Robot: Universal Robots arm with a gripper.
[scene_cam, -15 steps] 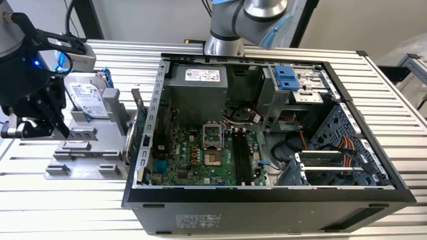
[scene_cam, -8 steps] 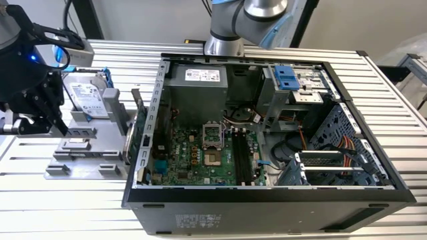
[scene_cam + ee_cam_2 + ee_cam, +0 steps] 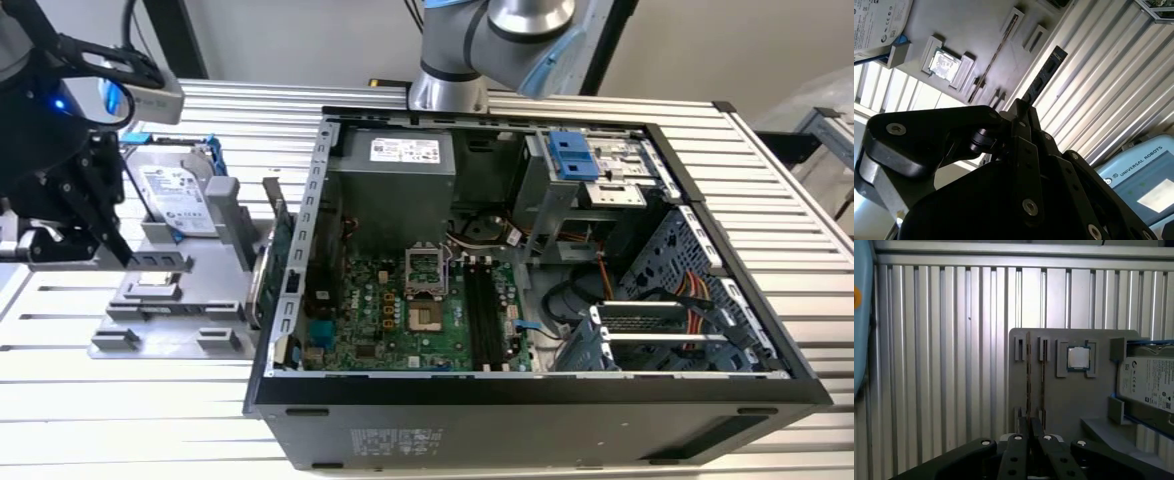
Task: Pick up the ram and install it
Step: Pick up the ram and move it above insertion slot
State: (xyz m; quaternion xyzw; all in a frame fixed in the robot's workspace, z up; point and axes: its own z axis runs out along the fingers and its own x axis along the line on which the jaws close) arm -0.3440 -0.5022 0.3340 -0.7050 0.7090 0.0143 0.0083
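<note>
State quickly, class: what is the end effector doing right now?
End effector: closed, holding the ram.

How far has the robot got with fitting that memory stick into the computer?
Done: the end effector is shut on the ram, which sticks out from between its tips in the second wrist view. In hand: it hovers by the gray tray, beside the open computer case. Left: the long black memory slots on the board look empty, so nothing is installed yet.
</note>
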